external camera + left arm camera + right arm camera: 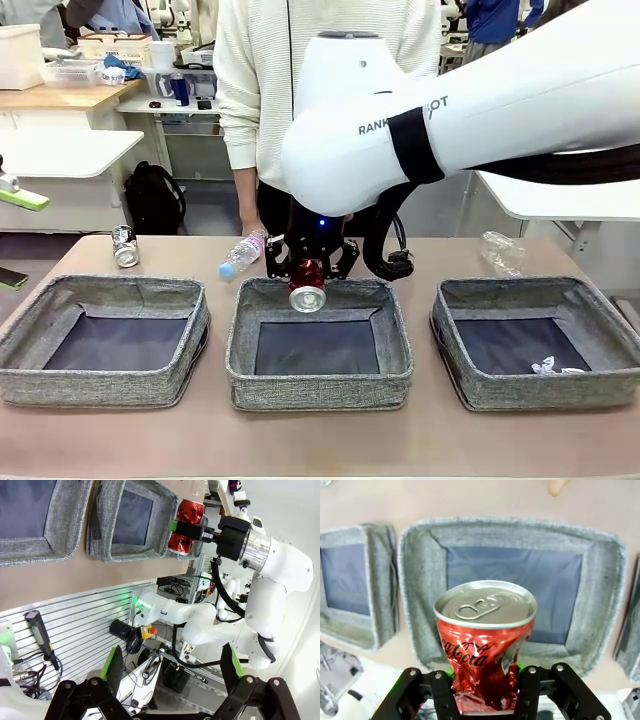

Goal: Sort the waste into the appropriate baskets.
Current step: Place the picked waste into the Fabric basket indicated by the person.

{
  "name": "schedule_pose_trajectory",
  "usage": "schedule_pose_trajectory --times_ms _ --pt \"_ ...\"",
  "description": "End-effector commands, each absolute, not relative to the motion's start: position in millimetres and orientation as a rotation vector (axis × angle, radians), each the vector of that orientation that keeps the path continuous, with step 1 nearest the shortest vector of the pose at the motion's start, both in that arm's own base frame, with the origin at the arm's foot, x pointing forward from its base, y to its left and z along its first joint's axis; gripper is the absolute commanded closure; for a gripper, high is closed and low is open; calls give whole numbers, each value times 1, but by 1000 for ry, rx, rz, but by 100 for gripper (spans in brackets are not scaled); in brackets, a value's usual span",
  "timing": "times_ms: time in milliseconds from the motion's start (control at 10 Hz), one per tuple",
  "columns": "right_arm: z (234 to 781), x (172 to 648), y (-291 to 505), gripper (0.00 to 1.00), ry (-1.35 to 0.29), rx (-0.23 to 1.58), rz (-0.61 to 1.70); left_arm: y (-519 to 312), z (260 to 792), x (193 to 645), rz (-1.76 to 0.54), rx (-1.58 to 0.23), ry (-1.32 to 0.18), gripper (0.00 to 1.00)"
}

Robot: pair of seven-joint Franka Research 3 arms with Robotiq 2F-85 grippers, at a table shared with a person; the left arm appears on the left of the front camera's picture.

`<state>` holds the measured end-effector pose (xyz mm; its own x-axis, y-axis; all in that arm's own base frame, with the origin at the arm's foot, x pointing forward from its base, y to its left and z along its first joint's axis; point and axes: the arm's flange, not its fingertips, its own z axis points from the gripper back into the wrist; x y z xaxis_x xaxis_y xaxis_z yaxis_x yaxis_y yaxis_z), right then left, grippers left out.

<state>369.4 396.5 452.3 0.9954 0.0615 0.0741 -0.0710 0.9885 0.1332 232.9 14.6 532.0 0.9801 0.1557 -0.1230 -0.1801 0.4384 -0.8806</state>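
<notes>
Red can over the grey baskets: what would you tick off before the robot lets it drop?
1. Red drink can sits between the right gripper's jaws: ok.
2. Can hangs inside the middle basket's rim, not over its far wall: cannot tell; it hangs close to that wall.
3. Middle basket has room, dark base bare: ok.
4. Person's finger is outside the basket, beyond its far wall: ok.
5. Left gripper is out of the way, jaws open and holding nothing: ok.
6. This basket is the one meant for cans: cannot tell.
</notes>
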Motion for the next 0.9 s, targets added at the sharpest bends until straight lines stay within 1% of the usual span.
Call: schedule_pose_trajectory --times_ms 0,100,200,300,400,800 --pt "458 370 391 0 -52 135 77 15 533 234 191 -1112 12 0" --pt "458 370 390 0 -51 132 78 15 533 234 191 -1112 12 0" --pt "458 370 390 16 -52 130 72 15 533 234 191 -1112 12 0" --pt "458 371 389 7 -50 126 69 15 533 234 191 -1112 12 0" --pt "459 371 389 0 -49 124 69 15 533 234 191 -1112 12 0" --pt "460 371 386 0 -53 131 60 15 533 234 191 -1112 12 0"
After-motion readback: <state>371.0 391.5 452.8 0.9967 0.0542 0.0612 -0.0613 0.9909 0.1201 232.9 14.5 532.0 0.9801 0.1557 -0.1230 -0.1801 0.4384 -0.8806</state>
